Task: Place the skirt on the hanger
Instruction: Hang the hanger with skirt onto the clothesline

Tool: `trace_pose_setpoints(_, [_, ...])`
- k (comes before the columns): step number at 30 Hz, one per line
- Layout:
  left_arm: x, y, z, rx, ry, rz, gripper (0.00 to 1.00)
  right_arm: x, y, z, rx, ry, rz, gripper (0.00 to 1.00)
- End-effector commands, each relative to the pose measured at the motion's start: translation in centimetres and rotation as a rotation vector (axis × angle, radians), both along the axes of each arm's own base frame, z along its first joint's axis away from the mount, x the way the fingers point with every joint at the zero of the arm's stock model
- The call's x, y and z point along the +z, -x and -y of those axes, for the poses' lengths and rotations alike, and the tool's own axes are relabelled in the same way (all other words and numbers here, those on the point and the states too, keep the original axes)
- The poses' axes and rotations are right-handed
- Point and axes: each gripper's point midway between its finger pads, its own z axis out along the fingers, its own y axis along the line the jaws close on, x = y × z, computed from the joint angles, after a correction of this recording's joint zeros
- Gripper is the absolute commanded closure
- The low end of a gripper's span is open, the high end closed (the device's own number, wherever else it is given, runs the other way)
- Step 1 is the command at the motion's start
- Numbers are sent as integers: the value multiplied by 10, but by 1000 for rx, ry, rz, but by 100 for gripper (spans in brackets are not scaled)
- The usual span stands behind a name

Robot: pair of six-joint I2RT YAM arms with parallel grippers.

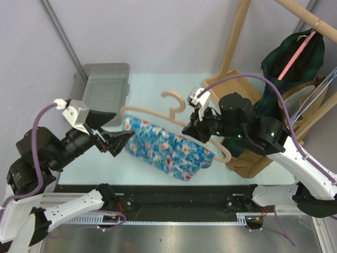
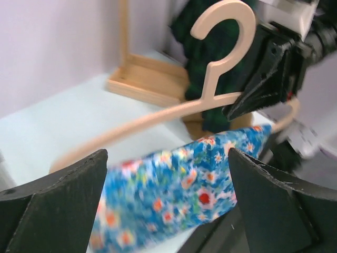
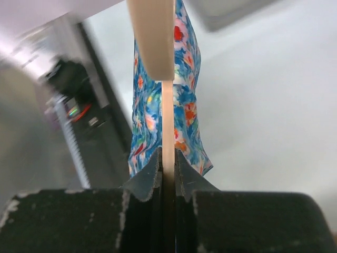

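Plain grey wall (image 1: 158, 31); pale table (image 1: 152, 92); grey bin (image 1: 105, 87) back left; wooden rack (image 1: 235, 39) right.

Reaching in from near left with left arm (image 1: 50, 150); bent at elbow, wrist aimed right; left gripper (image 1: 122, 127) spread wide, fingers (image 2: 58, 205) far apart, gripping nothing. Coming in from near right with right arm (image 1: 295, 158); folded back at elbow, wrist aimed left; right gripper (image 1: 190, 129) pinched tight on thin bar of hanger (image 3: 167, 116), one finger pressed on each side, almost meeting; holding it up in air. Facing each other tip to tip, well apart, left gripper higher than right.
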Motion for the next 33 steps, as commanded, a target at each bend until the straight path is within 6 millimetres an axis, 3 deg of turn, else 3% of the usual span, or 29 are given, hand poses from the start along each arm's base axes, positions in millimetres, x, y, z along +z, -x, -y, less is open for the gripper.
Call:
trace_pose_setpoints(1, [25,-25,-35,251,127,22,0,58,-71,33,-464,-193,126,100])
trace_pose_setpoints(2, [26,-26,-38,267,140,26,0,59,-91,51,-626,-190,148,100])
trace_pose_setpoints(4, [25,-25,-39,264,153,31,0,59,-108,63,-742,-197,152,100])
trace_pose_setpoints(5, [24,-25,-38,260,153,29,0,60,-123,78,-879,-185,176,100])
trace_pose_setpoints(8, [17,-23,-30,226,137,22,0,71,-147,107,-1092,-214,196,100])
trace_pose_setpoints(10, [13,-25,-25,217,127,9,1,68,-163,114,-1180,-195,204,100])
trace_pose_setpoints(11, [12,-26,-23,213,123,4,0,70,-173,131,-1268,-206,208,100])
trace_pose_setpoints(12, [11,-27,-21,211,123,-3,0,73,-181,134,-1299,-206,207,100])
trace_pose_setpoints(15, [6,-31,-15,208,115,-20,0,84,-196,162,-1451,-213,247,100])
trace_pose_setpoints(17, [6,-32,-13,208,120,-21,0,81,-211,176,-1540,-181,262,100])
trace_pose_setpoints(26, [10,-33,-8,197,136,-21,0,108,-239,213,-1817,-236,375,100])
trace_pose_setpoints(33, [9,-30,-6,180,140,-55,0,122,-270,261,-1984,-246,449,100])
